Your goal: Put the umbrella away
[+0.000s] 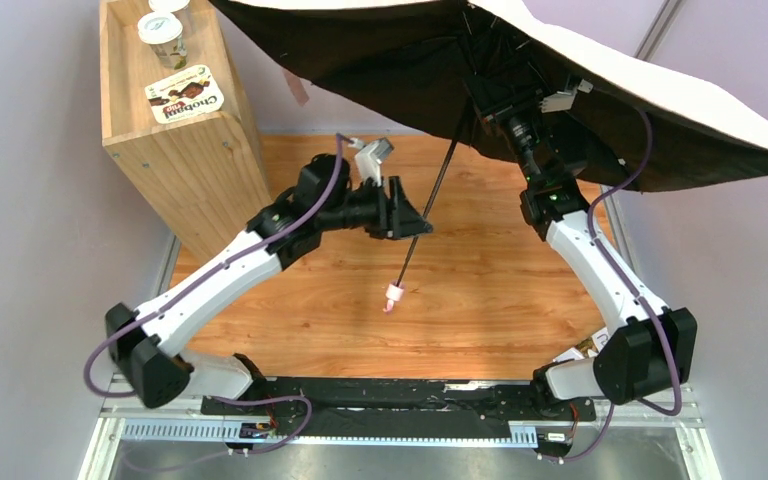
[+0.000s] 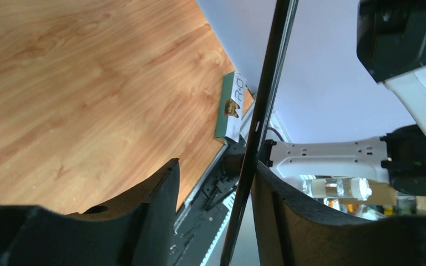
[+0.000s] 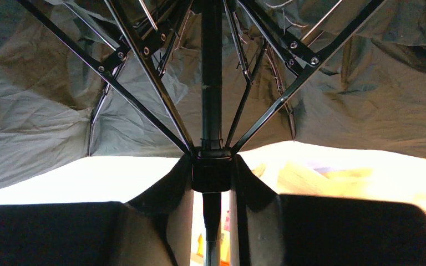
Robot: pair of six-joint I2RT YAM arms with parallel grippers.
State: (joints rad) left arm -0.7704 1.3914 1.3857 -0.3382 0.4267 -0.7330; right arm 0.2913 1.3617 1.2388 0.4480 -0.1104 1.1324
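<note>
The umbrella (image 1: 390,60) is spread wide over the back of the table, its dark underside facing me and its pale fabric on top. Its black shaft (image 1: 435,190) slants down to a pink-white end (image 1: 393,297) hanging above the wood. My left gripper (image 1: 418,220) stands open around the shaft. In the left wrist view the shaft (image 2: 258,127) runs between the jaws of the left gripper (image 2: 215,169), close against the right finger. My right gripper (image 3: 212,169) is shut on the umbrella's black runner (image 3: 212,176), where the ribs (image 3: 144,72) fan out.
A tall wooden box (image 1: 175,130) stands at the back left with a yoghurt cup (image 1: 165,38) and a Chobani pack (image 1: 185,98) on top. A green-and-white packet (image 2: 230,108) lies at the table's near right edge. Walls close in on both sides.
</note>
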